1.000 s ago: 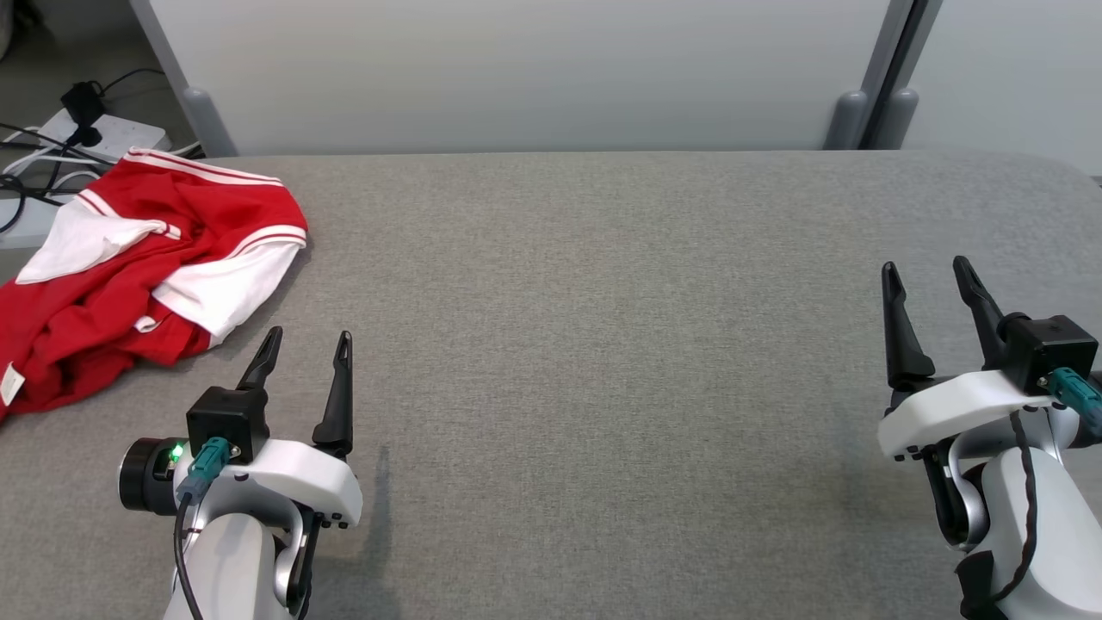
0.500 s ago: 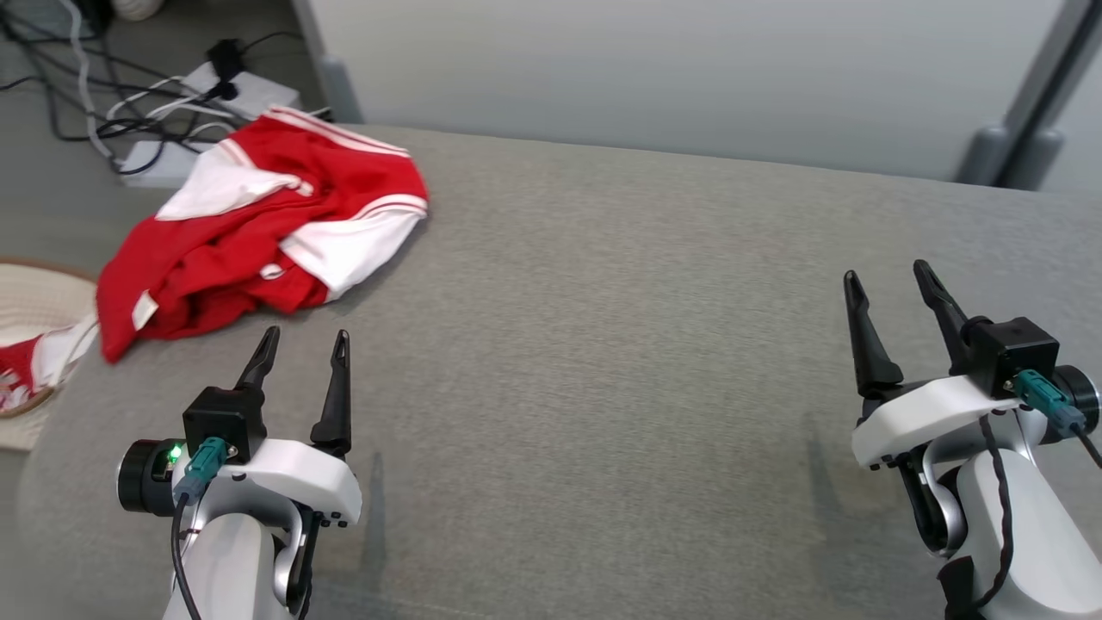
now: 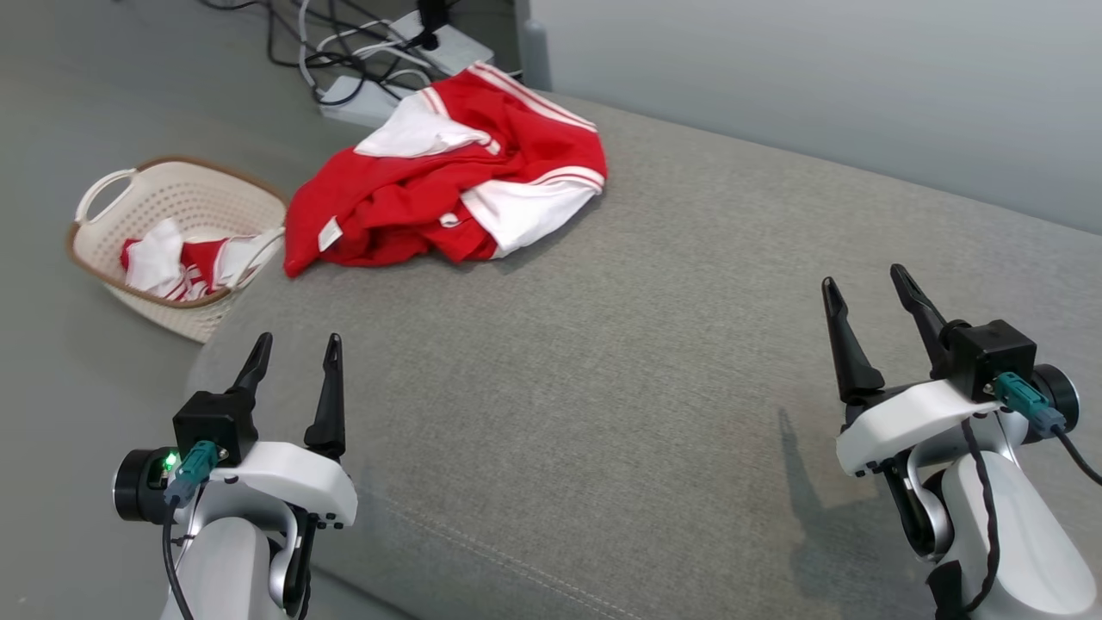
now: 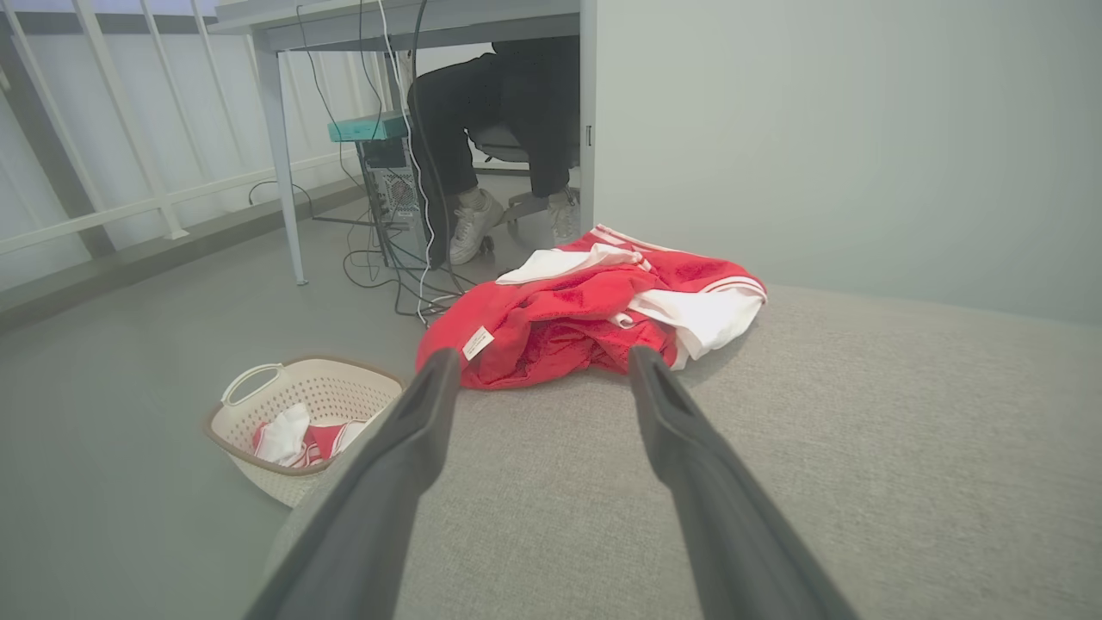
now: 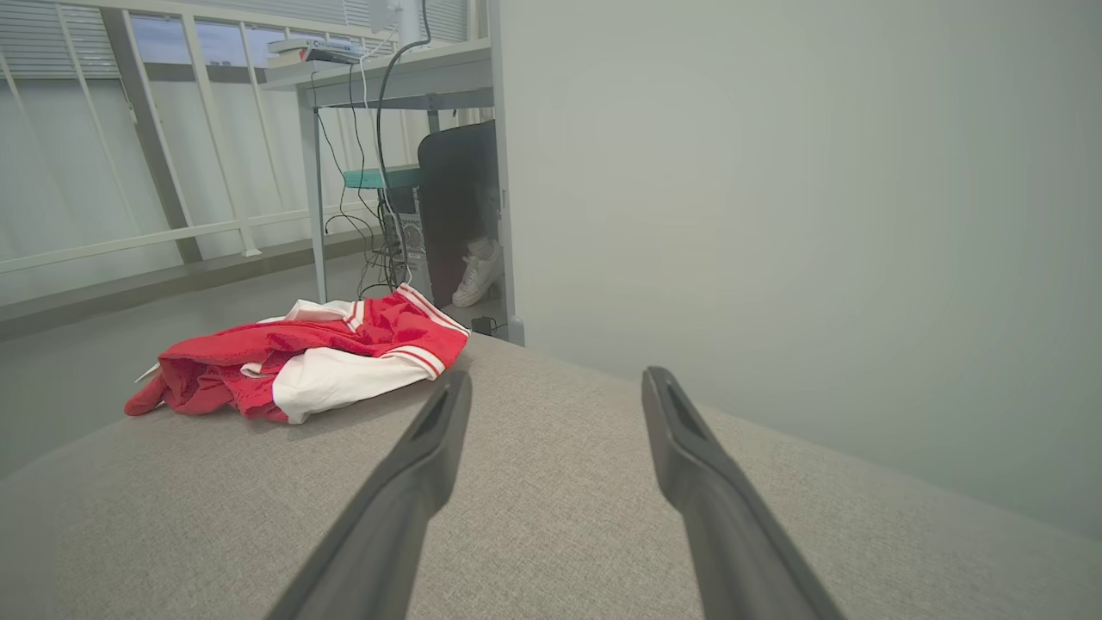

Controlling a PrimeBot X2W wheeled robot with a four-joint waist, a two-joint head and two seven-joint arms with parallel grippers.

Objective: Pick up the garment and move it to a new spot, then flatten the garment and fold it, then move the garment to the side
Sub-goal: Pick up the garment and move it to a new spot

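The garment (image 3: 448, 198) is a crumpled red piece with white panels and stripes, lying at the far left corner of the grey padded table (image 3: 654, 344). It appears straight ahead in the left wrist view (image 4: 594, 314) and to the left in the right wrist view (image 5: 301, 366). My left gripper (image 3: 294, 349) hovers open over the table's near left edge, well short of the garment, with nothing between its fingers. My right gripper (image 3: 865, 288) stands open over the table's right side, far from the garment and empty.
A cream laundry basket (image 3: 103, 258) with red and white clothes in it sits on the floor left of the table (image 4: 250, 430). Cables and power strips (image 3: 370, 52) lie on the floor behind the garment. A seated person's legs and white shoes (image 4: 473, 232) are under a desk beyond.
The head camera has swung left, so the garment now sits nearer the picture's middle and the basket has come into view. Both grippers stay open and have moved level over the table.
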